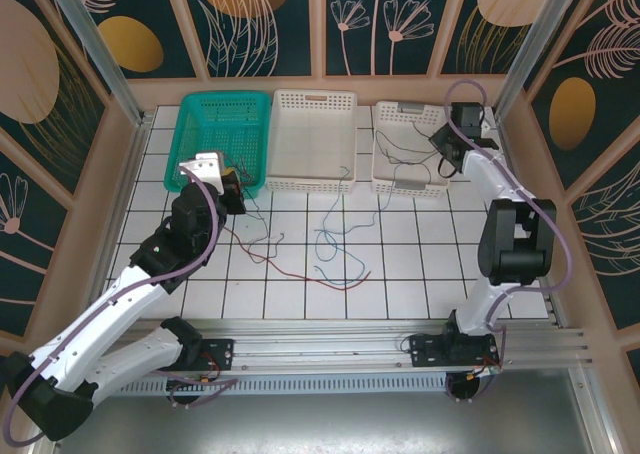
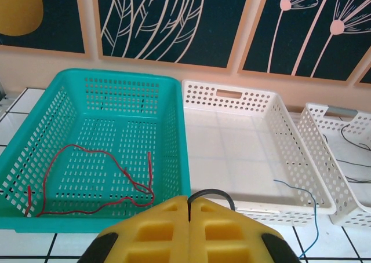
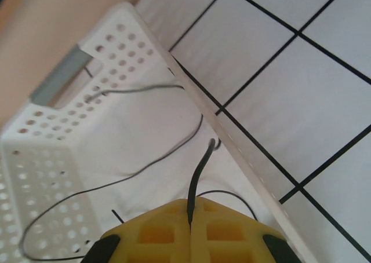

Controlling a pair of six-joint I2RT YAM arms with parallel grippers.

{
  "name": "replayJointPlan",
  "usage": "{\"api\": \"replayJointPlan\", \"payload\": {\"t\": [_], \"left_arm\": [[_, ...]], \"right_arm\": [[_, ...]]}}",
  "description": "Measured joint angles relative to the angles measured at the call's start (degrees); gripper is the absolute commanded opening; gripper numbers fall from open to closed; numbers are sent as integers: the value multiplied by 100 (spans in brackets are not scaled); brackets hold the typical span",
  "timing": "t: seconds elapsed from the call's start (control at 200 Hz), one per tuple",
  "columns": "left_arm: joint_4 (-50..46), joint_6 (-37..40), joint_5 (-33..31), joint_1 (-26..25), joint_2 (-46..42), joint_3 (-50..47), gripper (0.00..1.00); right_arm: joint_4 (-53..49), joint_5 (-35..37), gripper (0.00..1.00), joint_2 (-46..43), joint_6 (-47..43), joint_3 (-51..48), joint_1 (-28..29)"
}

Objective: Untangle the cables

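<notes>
Nearby, bare tiles (image 1: 420, 264) between the arms leave open room, crossed only by loose cables (image 1: 325, 239). Left gripper (image 2: 189, 208) is clamped tight on a black cable (image 2: 211, 192) that loops out at its tips, just short of the teal basket's (image 2: 174, 130) near rim, with a red cable (image 2: 93, 151) inside. Farther off, right gripper (image 3: 190, 208) pinches a dark cable (image 3: 197, 173) over the white basket (image 3: 116, 48), close to its side wall, above a grey cable (image 3: 139, 89).

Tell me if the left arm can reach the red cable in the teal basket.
Probably yes: the teal basket lies open just ahead, red cable uncovered; but the left gripper is shut on a black cable.
</notes>
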Motion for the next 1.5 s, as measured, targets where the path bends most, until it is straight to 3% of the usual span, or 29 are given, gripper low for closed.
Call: {"api": "replayJointPlan", "payload": {"t": [0.18,0.51,0.621,0.821,1.236,1.501], "left_arm": [[0,0,20,-2,0,0,0],[-2,0,94,-2,26,0,0],[0,0,107,-2,33,0,0],[0,0,122,-2,74,0,0],[-66,-2,313,-2,382,160,0],[-203,-116,1381,-59,1891,2238,0]], "right_arm": [[-199,234,0,664,-70,186,319],[-313,-157,0,1266,-155,282,487],[-352,-186,21,1189,-221,291,490],[-455,-195,47,529,-433,291,494],[-612,-155,58,-551,-651,348,525],[-433,-210,65,-2531,-739,-656,643]]}}
